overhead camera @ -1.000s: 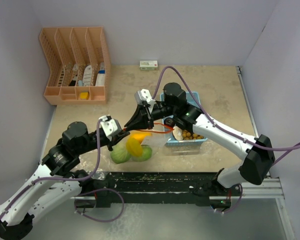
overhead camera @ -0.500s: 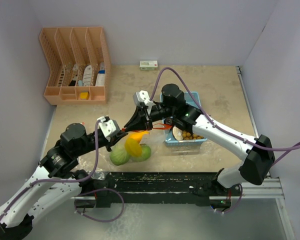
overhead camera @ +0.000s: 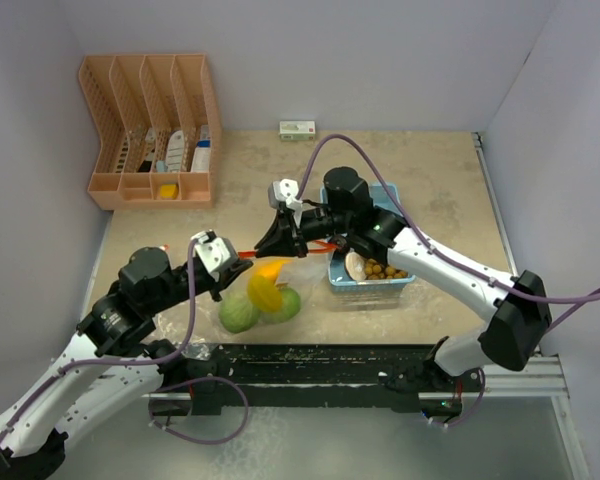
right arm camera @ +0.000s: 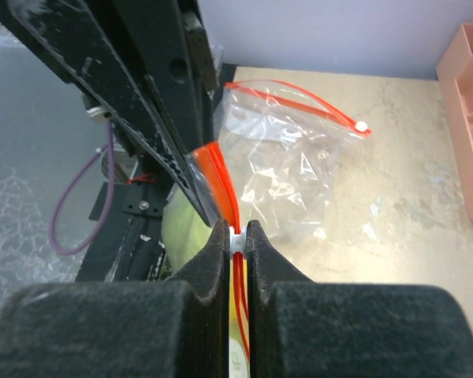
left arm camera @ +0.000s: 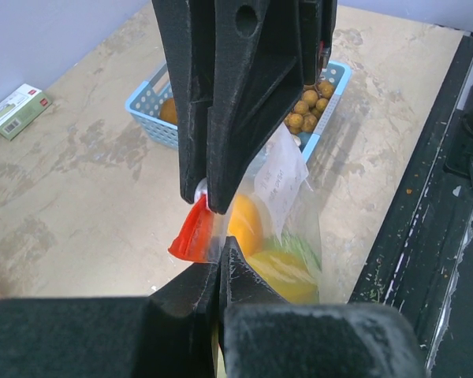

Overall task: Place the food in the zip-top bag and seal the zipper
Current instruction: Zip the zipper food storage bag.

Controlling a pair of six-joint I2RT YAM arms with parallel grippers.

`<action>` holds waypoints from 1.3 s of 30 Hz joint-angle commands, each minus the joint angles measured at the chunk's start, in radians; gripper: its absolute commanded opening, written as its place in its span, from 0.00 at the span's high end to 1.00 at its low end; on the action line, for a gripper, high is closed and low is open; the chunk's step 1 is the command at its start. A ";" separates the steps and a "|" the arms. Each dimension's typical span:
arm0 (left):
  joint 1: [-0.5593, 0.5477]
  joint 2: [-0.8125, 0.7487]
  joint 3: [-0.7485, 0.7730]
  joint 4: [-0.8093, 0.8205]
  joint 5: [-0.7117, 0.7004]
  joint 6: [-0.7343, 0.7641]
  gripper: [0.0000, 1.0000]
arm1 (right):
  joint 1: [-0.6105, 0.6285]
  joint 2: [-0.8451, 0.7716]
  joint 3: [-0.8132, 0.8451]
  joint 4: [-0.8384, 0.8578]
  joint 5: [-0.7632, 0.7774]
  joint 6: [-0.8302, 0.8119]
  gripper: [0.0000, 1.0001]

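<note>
Zip-top bag (overhead camera: 280, 305), holding yellow and green food (overhead camera: 267, 291) at the near edge of the counter (overhead camera: 440, 200), is clamped at its red corner by the left gripper (overhead camera: 235, 264) while the right gripper (overhead camera: 280, 246), closed on the slider (right arm camera: 236, 235), has travelled away from it, so sealing is judged underway.

The left pincer (overhead camera: 238, 264) and right pincer (overhead camera: 265, 246) crowd together in the middle, both clamped on the zip-top bag (overhead camera: 265, 298), with a small gap between them. Just right of them the blue tray (overhead camera: 380, 284) blocks the way. A pink organizer (overhead camera: 150, 130) stands far left. Bare surface (overhead camera: 440, 190) lies open at the far right.
</note>
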 commanded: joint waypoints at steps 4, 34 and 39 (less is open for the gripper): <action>0.000 -0.036 0.045 0.053 -0.038 -0.006 1.00 | -0.072 -0.079 -0.044 -0.078 0.165 -0.042 1.00; -0.001 -0.026 0.172 0.028 -0.389 0.087 1.00 | -0.236 -0.159 -0.154 -0.076 0.205 -0.035 1.00; -0.001 -0.019 0.155 0.039 -0.455 0.077 1.00 | -0.239 -0.161 -0.159 -0.089 0.236 -0.043 1.00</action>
